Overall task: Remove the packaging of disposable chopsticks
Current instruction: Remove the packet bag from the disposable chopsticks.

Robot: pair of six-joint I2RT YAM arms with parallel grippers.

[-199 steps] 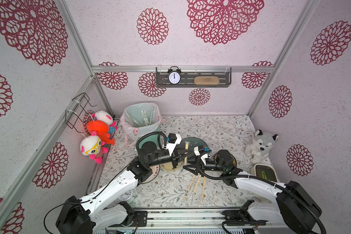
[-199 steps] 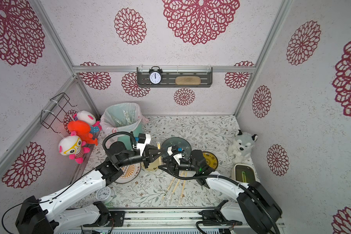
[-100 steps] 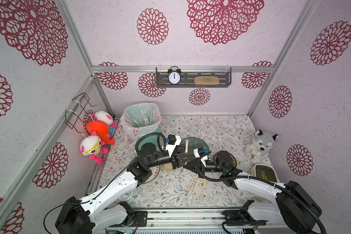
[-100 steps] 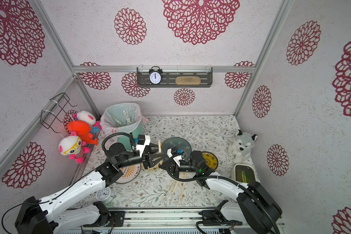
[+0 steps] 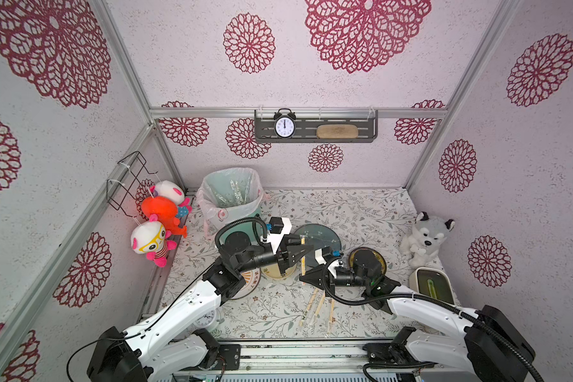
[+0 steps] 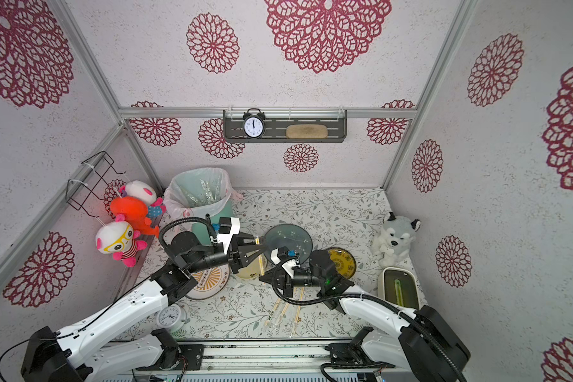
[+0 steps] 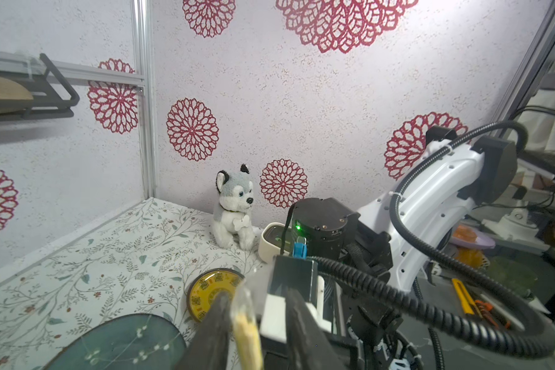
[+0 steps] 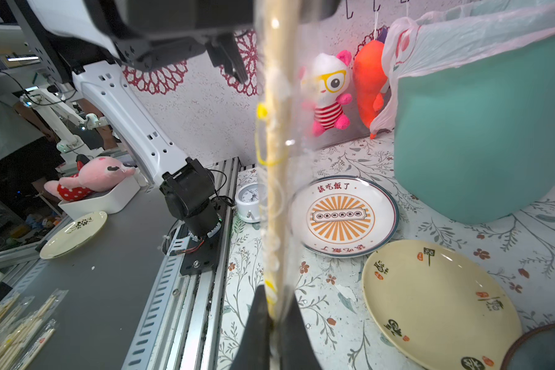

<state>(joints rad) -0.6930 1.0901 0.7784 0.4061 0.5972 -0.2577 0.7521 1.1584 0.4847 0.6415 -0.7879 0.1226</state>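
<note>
Pale bamboo chopstick pair inside its long clear plastic sleeve, spanning the air between both claws above the floral-patterned desk. Right claw pinches the sleeve's lower end; left claw, part-open, surrounds the top. Apparent step: stripping the sleeve. The left claw should clamp the sticks before the right pulls.

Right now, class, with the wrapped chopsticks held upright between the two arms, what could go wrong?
1. Only the right fingers pinch the sleeve. The left fingers stand apart around the chopsticks, so the pair may tilt or slip free.
2. The left arm and right arm meet closely, so they might bump.
</note>
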